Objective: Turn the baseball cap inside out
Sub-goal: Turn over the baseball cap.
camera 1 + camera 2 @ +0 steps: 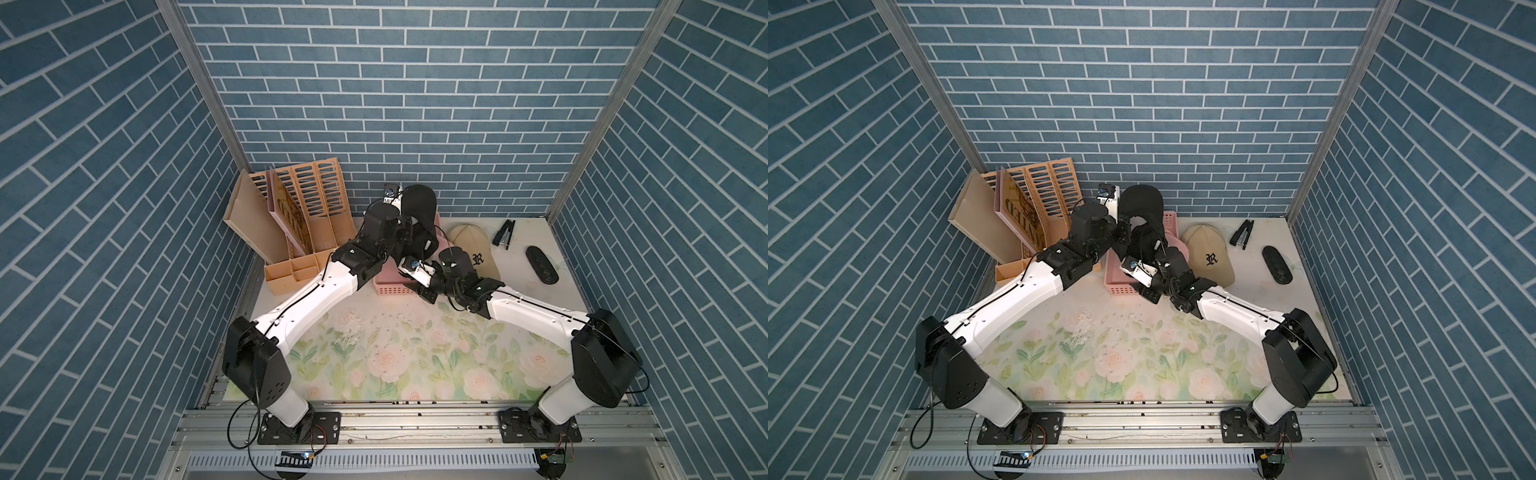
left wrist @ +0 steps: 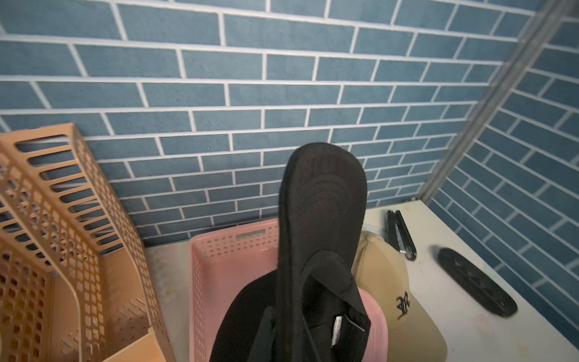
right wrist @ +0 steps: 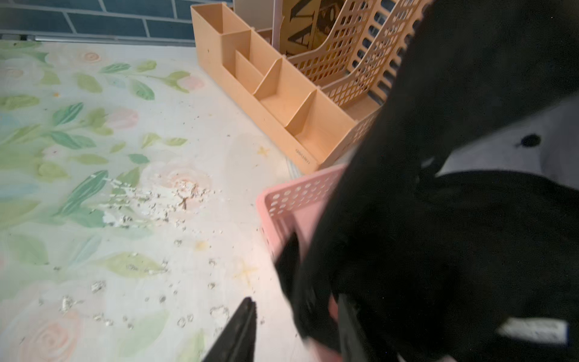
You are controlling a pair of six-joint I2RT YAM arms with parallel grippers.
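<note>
The black baseball cap [image 1: 419, 203] [image 1: 1142, 203] hangs above the pink basket [image 1: 390, 286], its brim [image 2: 322, 203] pointing up toward the back wall. My left gripper [image 2: 288, 338] is shut on the cap where the brim meets the crown, and the inner label shows beside it. The crown sags below as a mass of black cloth [image 3: 454, 219]. My right gripper [image 3: 294, 326] is open at the crown's lower edge. One finger [image 3: 241, 329] is clear over the mat, the other lies against the cloth, and a blurred fold hangs between them.
A tan cap with a black letter [image 1: 1208, 253] lies right of the basket. A stapler [image 1: 504, 232] and a black oval object [image 1: 541, 264] sit farther right. An orange file organiser [image 1: 299, 216] stands at the back left. The floral mat [image 1: 395, 353] covers the table's front.
</note>
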